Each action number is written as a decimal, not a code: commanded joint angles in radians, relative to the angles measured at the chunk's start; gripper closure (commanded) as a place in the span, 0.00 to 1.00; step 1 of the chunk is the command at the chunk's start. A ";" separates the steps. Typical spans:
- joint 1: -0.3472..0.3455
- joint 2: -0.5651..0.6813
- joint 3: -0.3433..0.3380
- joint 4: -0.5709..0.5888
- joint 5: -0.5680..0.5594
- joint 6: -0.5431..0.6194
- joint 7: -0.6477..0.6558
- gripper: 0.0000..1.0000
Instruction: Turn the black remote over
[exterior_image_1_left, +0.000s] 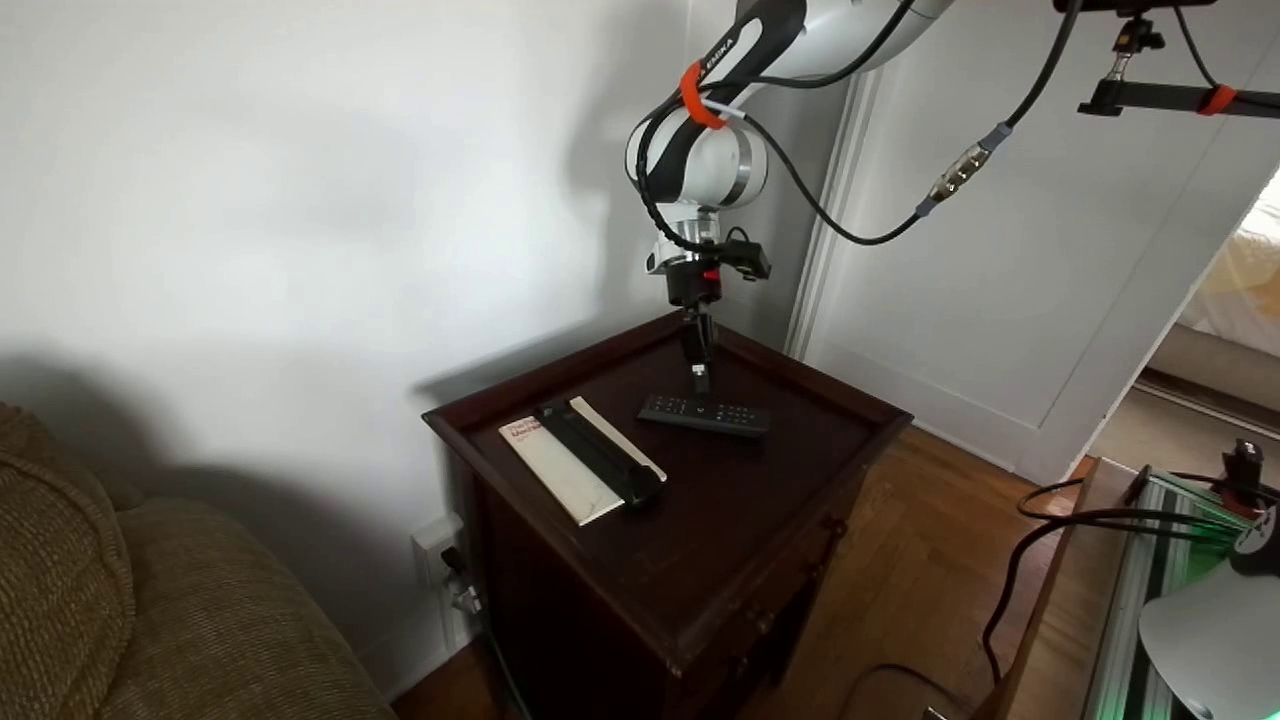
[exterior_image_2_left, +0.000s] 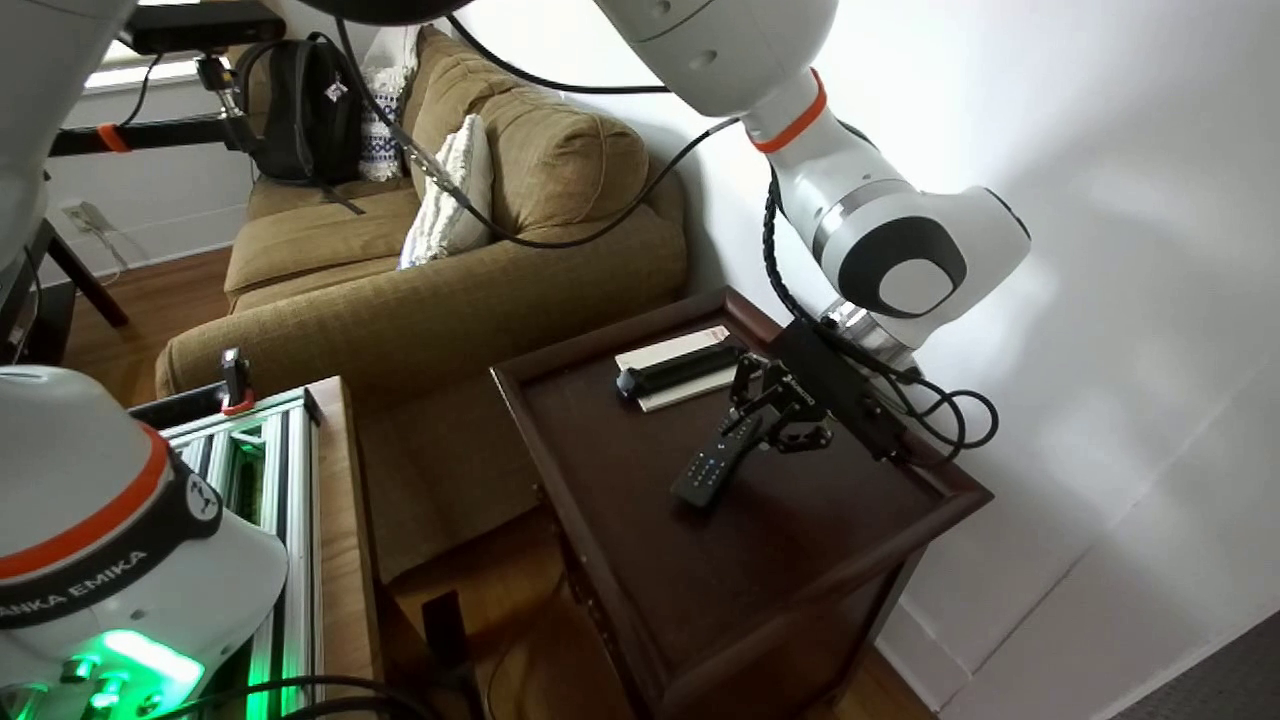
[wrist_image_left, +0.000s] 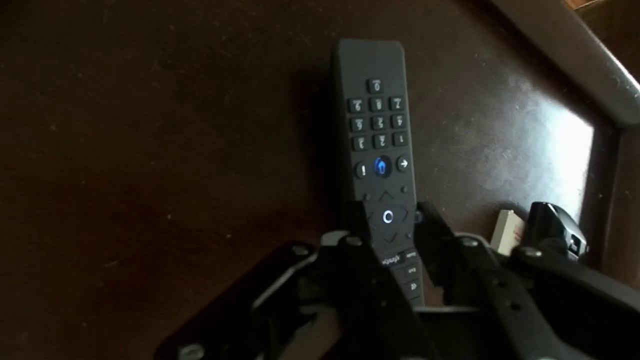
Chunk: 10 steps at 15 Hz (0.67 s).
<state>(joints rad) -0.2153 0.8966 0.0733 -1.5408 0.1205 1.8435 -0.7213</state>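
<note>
The black remote (exterior_image_1_left: 738, 419) lies flat on the dark wooden nightstand, button side up. It also shows in an exterior view (exterior_image_2_left: 706, 473) and in the wrist view (wrist_image_left: 377, 135), where its near end is hidden behind the fingers. My gripper (exterior_image_1_left: 702, 386) points down at the middle of the remote, fingertips seemingly a little above it. In the wrist view the fingers (wrist_image_left: 391, 216) are part-way apart, one toward each long side of the remote, near the round centre button. The gripper also shows in an exterior view (exterior_image_2_left: 750, 428). It holds nothing that I can see.
A flat white bar (exterior_image_1_left: 548, 460) with a long black strip (exterior_image_1_left: 600, 450) across it lies beside the remote. The nightstand (exterior_image_1_left: 660, 570) has a raised rim (exterior_image_2_left: 850, 570). A wall stands behind it, and a brown sofa (exterior_image_2_left: 450, 290) is alongside.
</note>
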 joint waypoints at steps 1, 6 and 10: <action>-0.004 0.013 0.007 0.016 -0.018 -0.008 -0.037 0.38; 0.018 0.066 0.005 0.046 -0.025 -0.009 -0.041 0.00; 0.036 0.101 0.006 0.062 -0.028 -0.006 -0.031 0.00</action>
<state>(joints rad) -0.1873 0.9491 0.0736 -1.5219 0.1188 1.8435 -0.7559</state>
